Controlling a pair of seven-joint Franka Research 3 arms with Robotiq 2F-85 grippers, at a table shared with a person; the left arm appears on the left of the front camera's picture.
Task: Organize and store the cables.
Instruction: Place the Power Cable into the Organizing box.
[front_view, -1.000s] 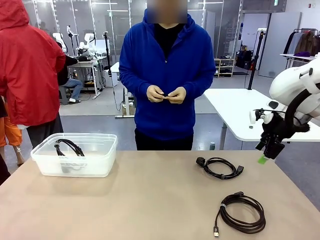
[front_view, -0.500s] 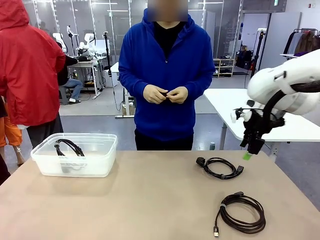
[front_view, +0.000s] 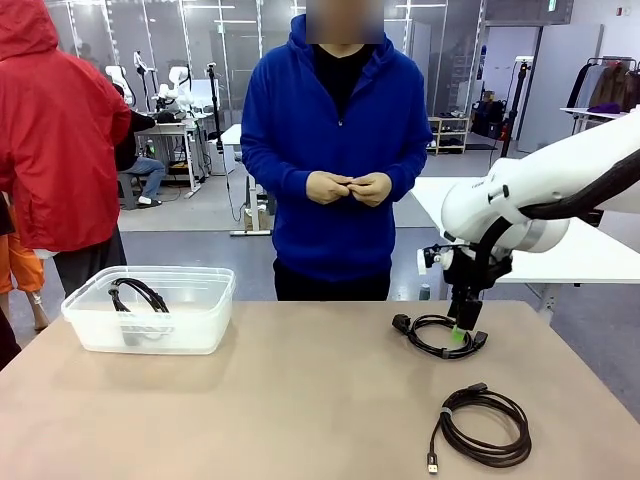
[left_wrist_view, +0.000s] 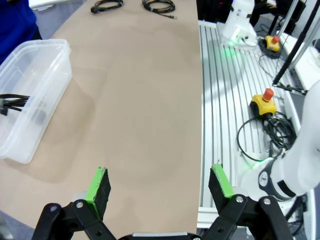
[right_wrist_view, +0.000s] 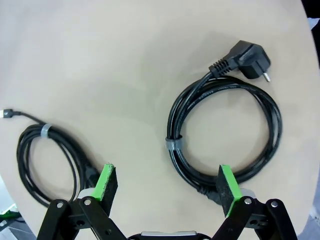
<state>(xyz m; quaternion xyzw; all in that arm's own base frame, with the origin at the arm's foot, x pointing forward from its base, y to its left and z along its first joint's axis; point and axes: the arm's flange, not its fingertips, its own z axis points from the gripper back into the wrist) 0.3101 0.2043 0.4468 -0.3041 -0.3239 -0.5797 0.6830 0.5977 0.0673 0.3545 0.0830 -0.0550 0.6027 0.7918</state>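
A black power cable (front_view: 432, 335) lies coiled on the table's right side, its chunky plug (right_wrist_view: 248, 59) pointing away from the coil (right_wrist_view: 272, 125). My right gripper (front_view: 460, 332) hangs open just over this coil, its green pads (right_wrist_view: 106, 181) straddling the near edge of the coil. A second coiled cable (front_view: 487, 427) with a small USB-like end lies nearer the front edge and is also seen in the right wrist view (right_wrist_view: 47, 162). A third cable (front_view: 139, 293) rests inside the clear plastic bin (front_view: 205, 330). My left gripper (left_wrist_view: 161, 182) is open and empty above the table's edge.
The bin (left_wrist_view: 47, 65) stands at the table's left. A person in a blue hoodie (front_view: 335, 140) stands at the far side with both hands (front_view: 350, 187) together at the chest. Someone in a red jacket (front_view: 50, 130) stands at far left. The table's middle (front_view: 300, 400) is bare.
My right arm has swung left and down from beyond the table's right edge to just over the power cable coil. The cables and bin have not moved.
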